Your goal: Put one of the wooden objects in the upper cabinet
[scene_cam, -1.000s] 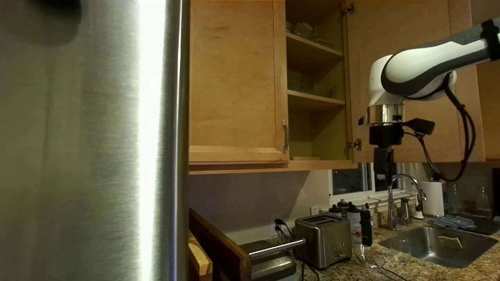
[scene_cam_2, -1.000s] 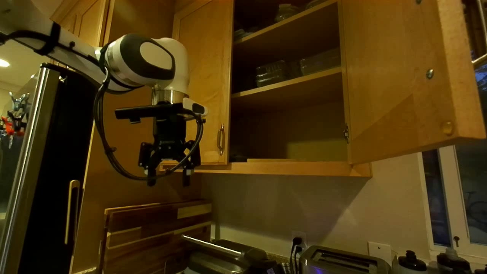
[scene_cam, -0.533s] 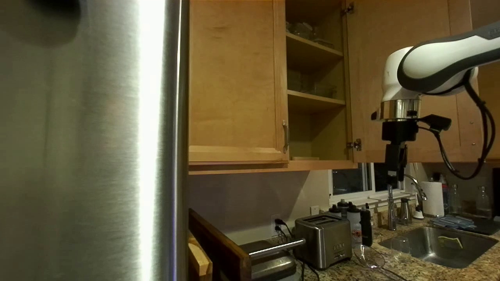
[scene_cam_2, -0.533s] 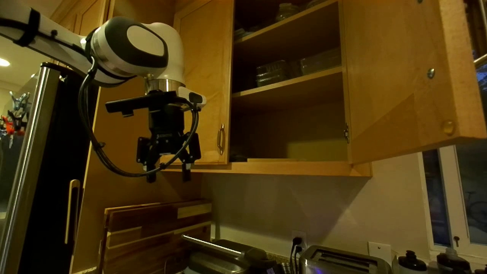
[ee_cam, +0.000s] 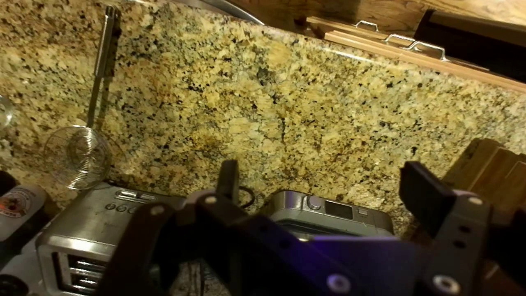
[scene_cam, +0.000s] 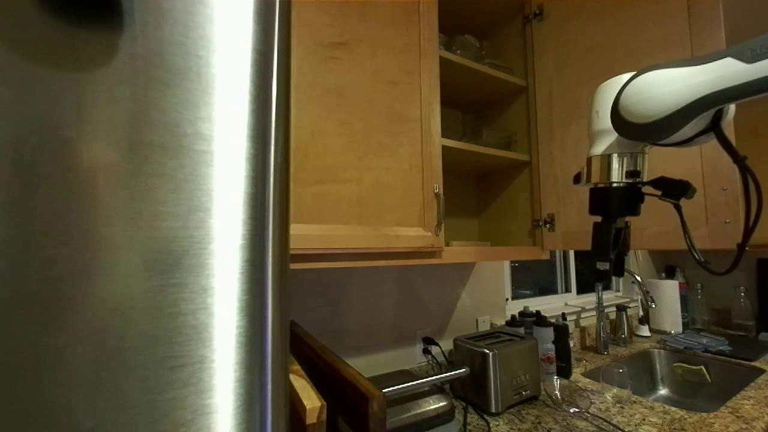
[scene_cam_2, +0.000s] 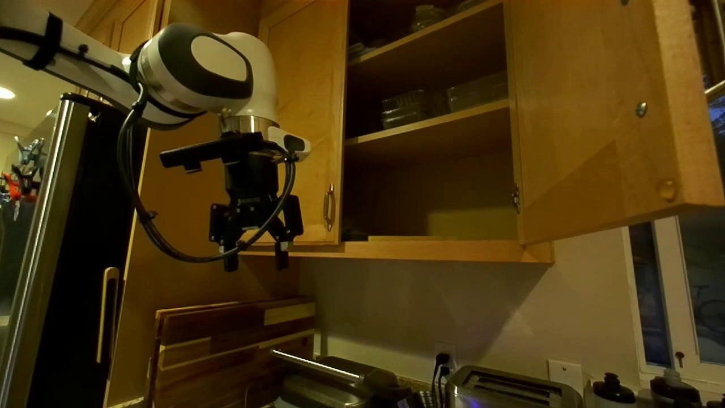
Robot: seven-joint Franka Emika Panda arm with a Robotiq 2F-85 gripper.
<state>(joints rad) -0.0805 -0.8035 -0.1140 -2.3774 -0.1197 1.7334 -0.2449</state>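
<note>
Wooden boards (scene_cam_2: 238, 351) lean upright against the side panel beside the fridge. They also show in an exterior view, a dark board (scene_cam: 345, 378) and a lighter one (scene_cam: 308, 399), and at the right of the wrist view (ee_cam: 495, 172). The upper cabinet (scene_cam: 360, 132) has its left door shut and its right door (scene_cam_2: 589, 113) swung open. A thin light wooden piece (scene_cam_2: 410, 238) lies on its bottom shelf. My gripper (scene_cam_2: 256, 262) is open and empty, pointing down, in front of the cabinet around its lower edge and above the boards; it also shows open in the wrist view (ee_cam: 322, 181).
A toaster (scene_cam: 498, 369), a grill press with a metal handle (scene_cam: 426, 384) and several bottles (scene_cam: 545, 342) stand on the granite counter (ee_cam: 267, 102). A wire strainer (ee_cam: 78, 156) lies there. The steel fridge (scene_cam: 150, 216) is close by. Glassware (scene_cam_2: 403, 107) stands on the upper shelves.
Between one second and half a second ago the arm drew back from the cabinet and rose slightly. Since then it has shifted only a little. The gripper stays open.
</note>
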